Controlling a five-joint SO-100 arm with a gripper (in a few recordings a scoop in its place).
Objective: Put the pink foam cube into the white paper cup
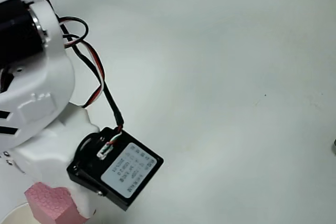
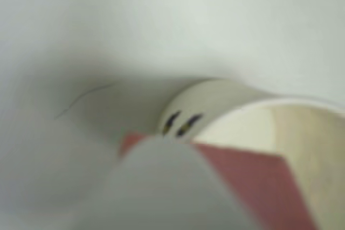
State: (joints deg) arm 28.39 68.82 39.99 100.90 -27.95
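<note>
The pink foam cube (image 1: pixel 50 202) is sitting at the bottom left corner of the overhead view, pressed against the white body of the arm (image 1: pixel 37 103) and hanging over the rim of the white paper cup (image 1: pixel 13 214), of which a thin pale arc is showing at the lower edge. In the wrist view the cube (image 2: pixel 259 187) is lying right at the cup's (image 2: pixel 215 103) mouth, its pink face crossing the off-white inside, with a blurred pale finger (image 2: pixel 161 192) covering its near side. The gripper (image 1: pixel 63 205) is appearing to clamp the cube, though the jaws themselves are hidden under the wrist and how wide they are standing cannot be made out. A black servo block (image 1: pixel 116 167) with a white label is jutting out just right of the cube, and red, black and white wires (image 1: pixel 97 77) are looping up from it to the arm. The white table (image 1: pixel 226 77) is stretching open to the right and top of the overhead view; a small dark object (image 1: pixel 334 146) is peeking in at the right edge, well apart from the arm. The cup is being cropped by the frame, so its far side cannot be judged.
</note>
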